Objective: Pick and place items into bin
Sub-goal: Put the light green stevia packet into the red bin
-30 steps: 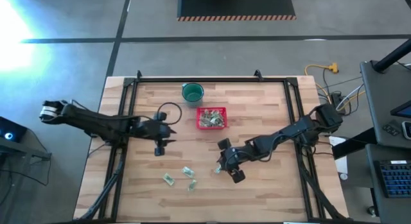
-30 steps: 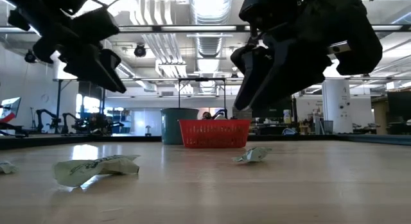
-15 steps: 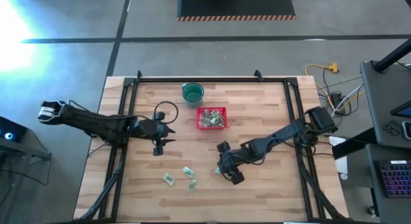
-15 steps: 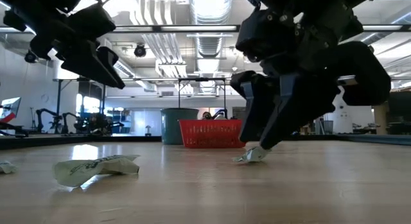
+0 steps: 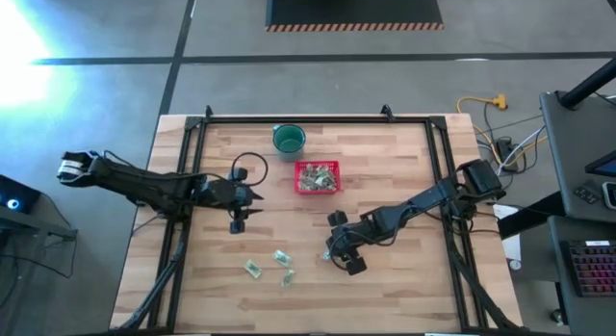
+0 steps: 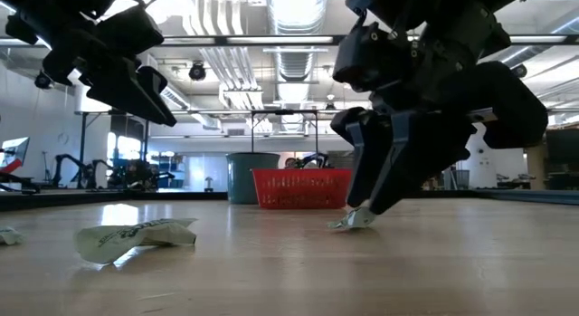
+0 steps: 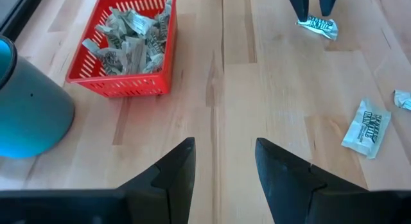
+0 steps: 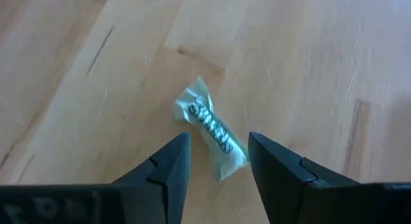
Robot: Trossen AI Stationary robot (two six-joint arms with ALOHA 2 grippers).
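bright ceiling lights, floor glare, silhouetted arms

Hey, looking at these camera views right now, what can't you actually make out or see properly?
- Number of wrapped pieces in the small red mesh basket: they overlap in the left wrist view and are too small in the high view.
- Inside of the round dark green cup: cut off by the left wrist view's edge.
- Print on the pale green-and-white wrapped piece between the right gripper fingers: too blurred.

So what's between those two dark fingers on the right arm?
A pale green-and-white crinkled wrapped piece lies on the wooden table, seen in the right wrist view.
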